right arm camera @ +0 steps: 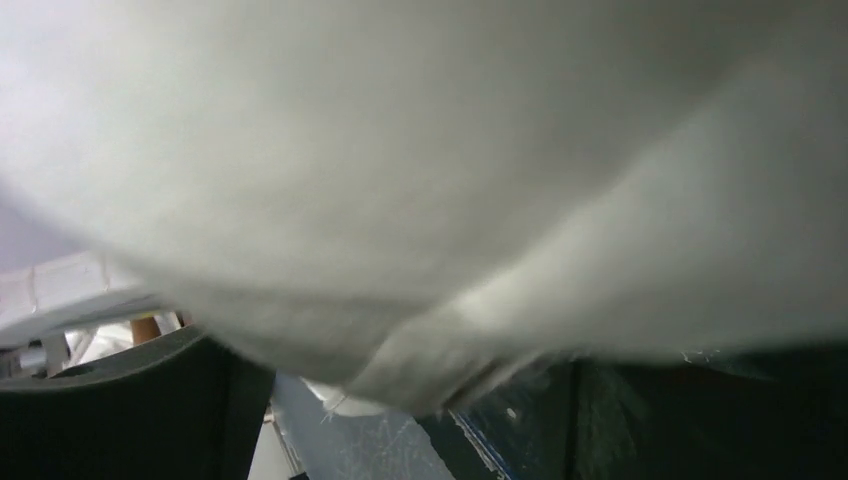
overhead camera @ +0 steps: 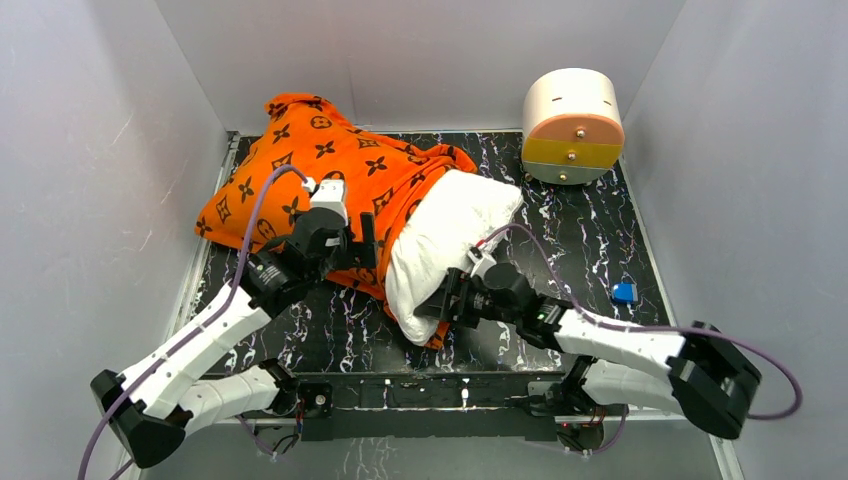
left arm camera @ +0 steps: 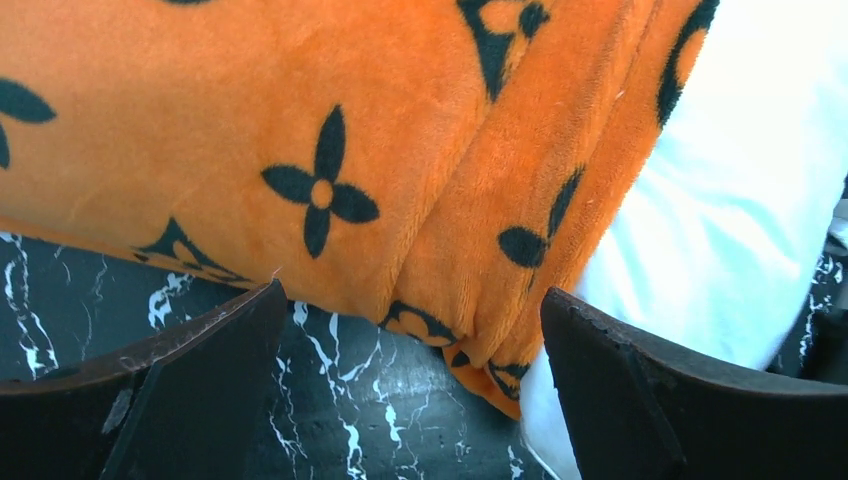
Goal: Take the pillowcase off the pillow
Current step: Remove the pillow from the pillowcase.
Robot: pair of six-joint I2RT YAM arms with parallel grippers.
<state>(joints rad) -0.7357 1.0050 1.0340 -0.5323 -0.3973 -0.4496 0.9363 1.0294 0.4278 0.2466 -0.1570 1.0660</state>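
Pillowcase point(overhead camera: 300, 170) — orange plush, black flowers — bunched half off white pillow point(overhead camera: 450, 230); left gripper point(left arm camera: 410, 300) and right gripper point(right arm camera: 420, 362) spread.

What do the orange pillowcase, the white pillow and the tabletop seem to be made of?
Pillowcase: soft plush fabric, probably fleece or velour; short fuzzy nap, matte, with printed dark motifs. Pillow: plain white cloth over soft filling, judging by its plump, wrinkled shape. Tabletop: black marble-look surface with white veins, smooth and slightly glossy; possibly a printed film.
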